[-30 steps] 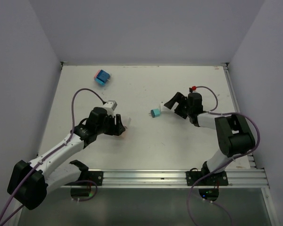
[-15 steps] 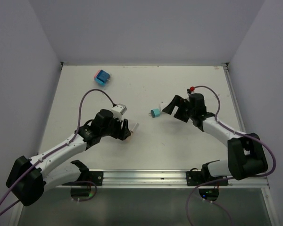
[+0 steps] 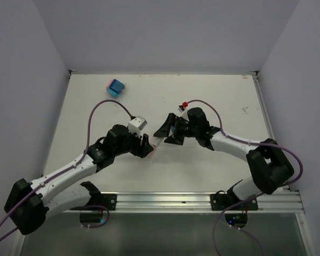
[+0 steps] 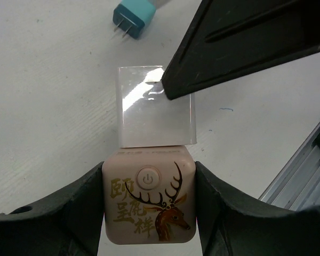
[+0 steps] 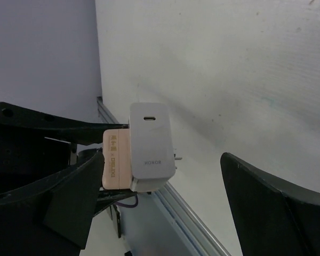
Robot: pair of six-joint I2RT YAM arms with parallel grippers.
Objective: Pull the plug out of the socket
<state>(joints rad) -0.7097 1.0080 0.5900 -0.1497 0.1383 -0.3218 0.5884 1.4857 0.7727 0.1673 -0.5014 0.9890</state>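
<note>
Left gripper (image 3: 144,145) clamps the pink deer-printed socket block (image 4: 148,213); the white square plastic plug (image 4: 156,109) sits inserted. Right gripper (image 3: 164,134), wide open and empty, flanks the plug, apparently without contact. 1 pull outstanding.

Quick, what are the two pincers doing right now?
Left pincer: closed on the pink socket.
Right pincer: open around the white plug.
</note>
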